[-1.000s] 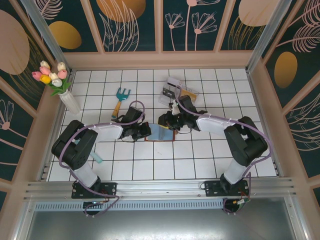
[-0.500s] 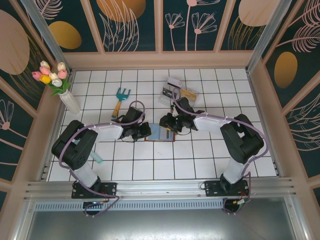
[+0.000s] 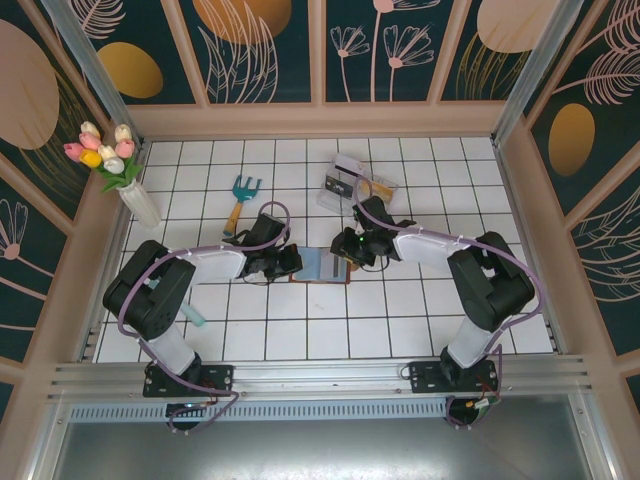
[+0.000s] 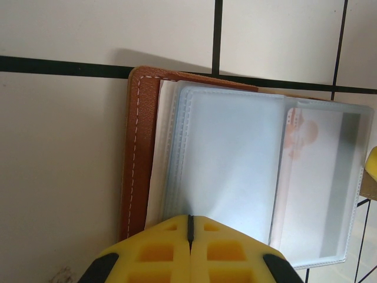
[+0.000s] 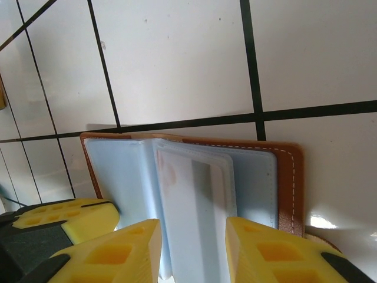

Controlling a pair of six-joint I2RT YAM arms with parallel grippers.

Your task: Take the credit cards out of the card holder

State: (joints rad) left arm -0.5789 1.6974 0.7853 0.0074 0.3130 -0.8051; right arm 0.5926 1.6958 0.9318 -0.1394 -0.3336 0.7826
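Right hand (image 5: 191, 242) edged rightward, part-open astride the card holder (image 5: 288, 177); left hand (image 4: 189, 227) closed empty over its edge.

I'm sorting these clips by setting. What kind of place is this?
Most likely a staged robot test cell, not a real room: a white tiled tabletop boxed in by floral printed wall panels, two robot arms bolted to an aluminium rail, and props like a vase of tulips.
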